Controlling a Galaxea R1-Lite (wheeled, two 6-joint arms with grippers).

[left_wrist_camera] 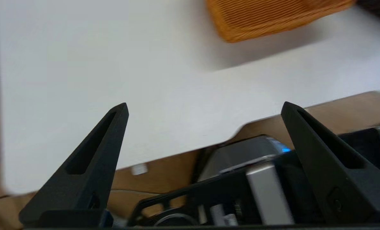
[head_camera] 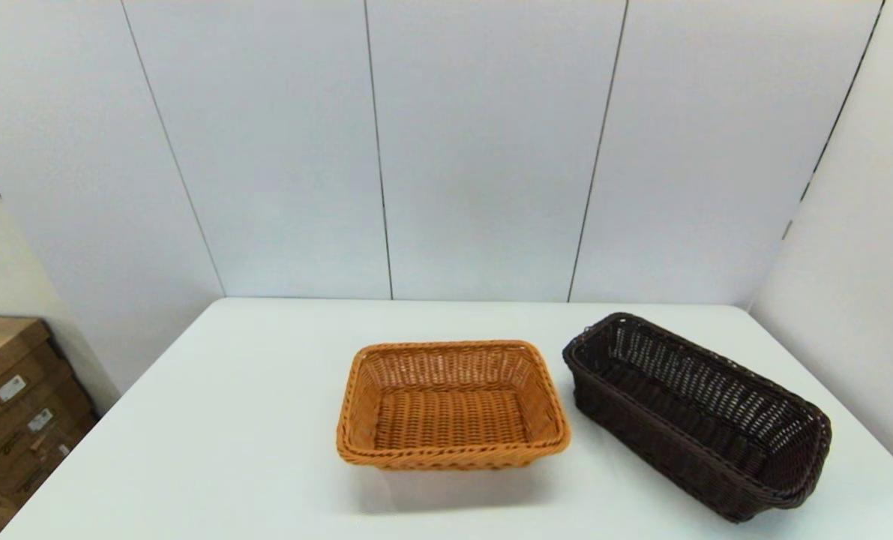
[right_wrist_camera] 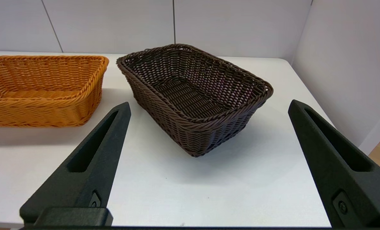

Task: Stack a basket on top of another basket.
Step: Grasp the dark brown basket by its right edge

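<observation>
Orange-tan basket point(head_camera: 452, 405) mid-table point(head_camera: 214, 435), dark brown basket point(head_camera: 697, 416) just beside, angled.

**Open tabletop to the left and in front; baskets nearly close the middle**

The tabletop point(head_camera: 214, 420) lies bare to the left of the orange-tan basket point(head_camera: 452, 405) and along its near edge. Only a narrow gap parts that basket from the dark brown basket point(head_camera: 697, 416) on its right. The right tool point(right_wrist_camera: 209, 105), fingers spread wide, faces the dark basket's near corner across bare tabletop. White wall panels point(head_camera: 491, 150) close the far side.
</observation>
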